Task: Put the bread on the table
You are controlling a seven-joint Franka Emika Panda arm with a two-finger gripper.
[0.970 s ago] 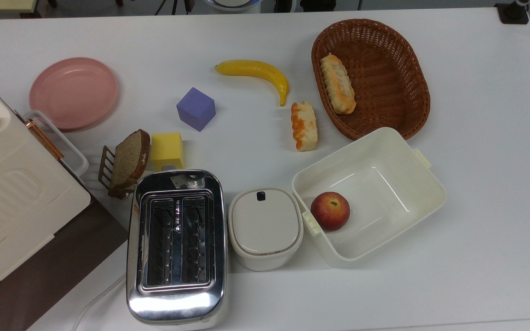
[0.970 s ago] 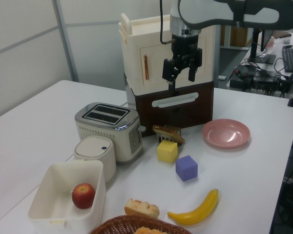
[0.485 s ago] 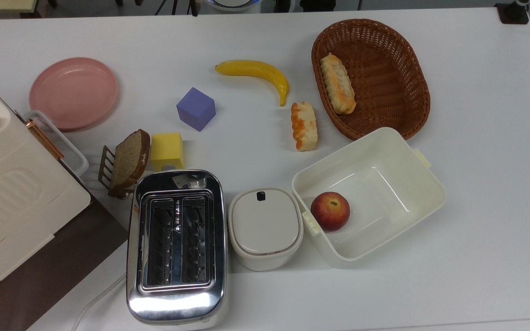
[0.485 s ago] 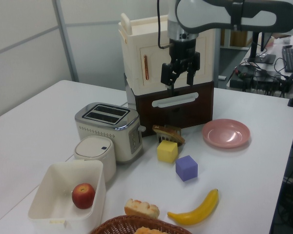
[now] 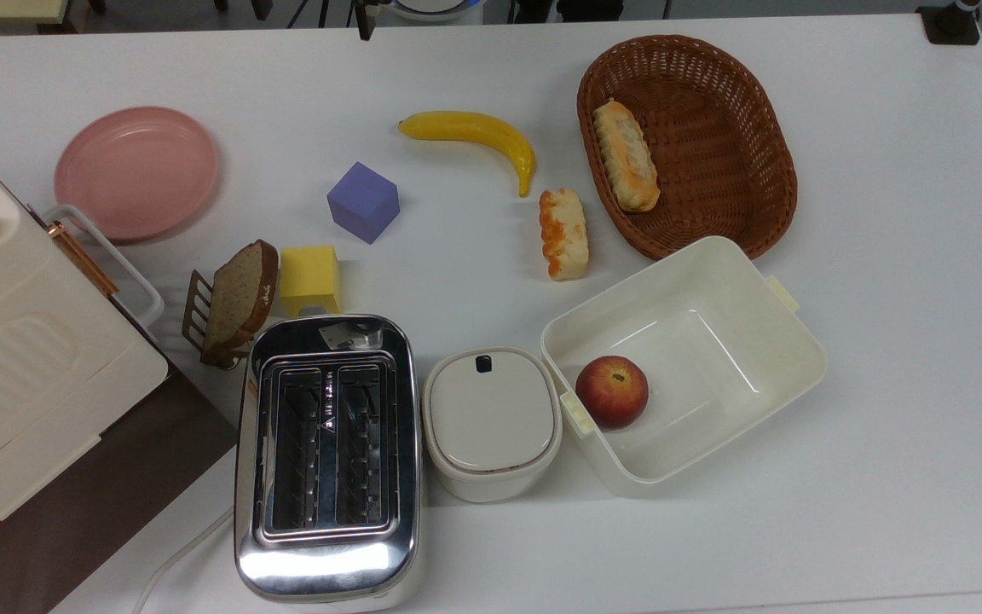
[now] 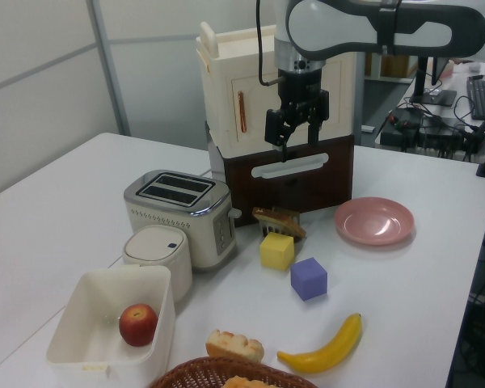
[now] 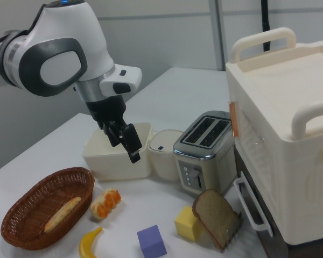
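Cream bread [image 5: 563, 233] flat on white table [image 5: 883, 341], claw [image 6: 295, 129] high above, fingers parted, empty.

White table [image 5: 883, 341] bears bread [image 5: 563, 233], banana [image 5: 474, 132], basket [image 5: 759, 128]; toaster [image 5: 326, 460], perhaps plugged in.
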